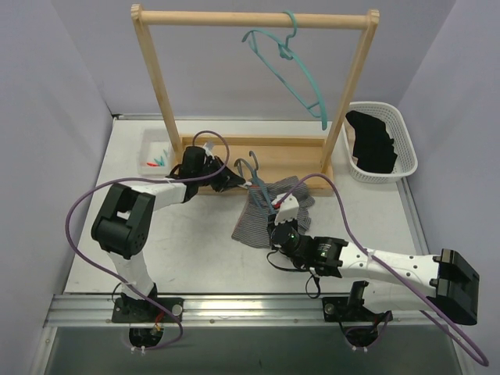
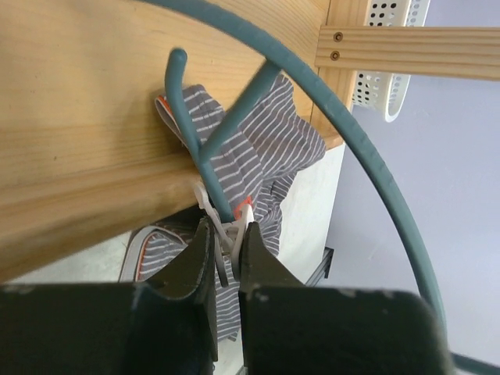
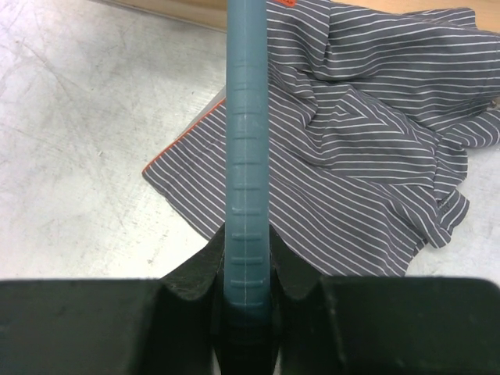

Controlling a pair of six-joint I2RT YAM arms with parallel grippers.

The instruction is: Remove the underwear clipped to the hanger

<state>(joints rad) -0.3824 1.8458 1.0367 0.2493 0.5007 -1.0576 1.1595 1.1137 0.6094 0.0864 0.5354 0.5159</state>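
Left hand (image 2: 228, 244) pinched nearly shut on white clip (image 2: 207, 205), right hand (image 3: 248, 291) clamped on teal hanger (image 3: 248, 156), grey striped briefs (image 3: 367, 141) lying on desk (image 3: 78, 117) beneath: squeeze clip fully open, hold hanger steady, pull clear.

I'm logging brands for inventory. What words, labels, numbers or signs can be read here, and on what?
None can be read: the teal hanger, the grey striped underwear, the wooden rack and the white basket show no print.
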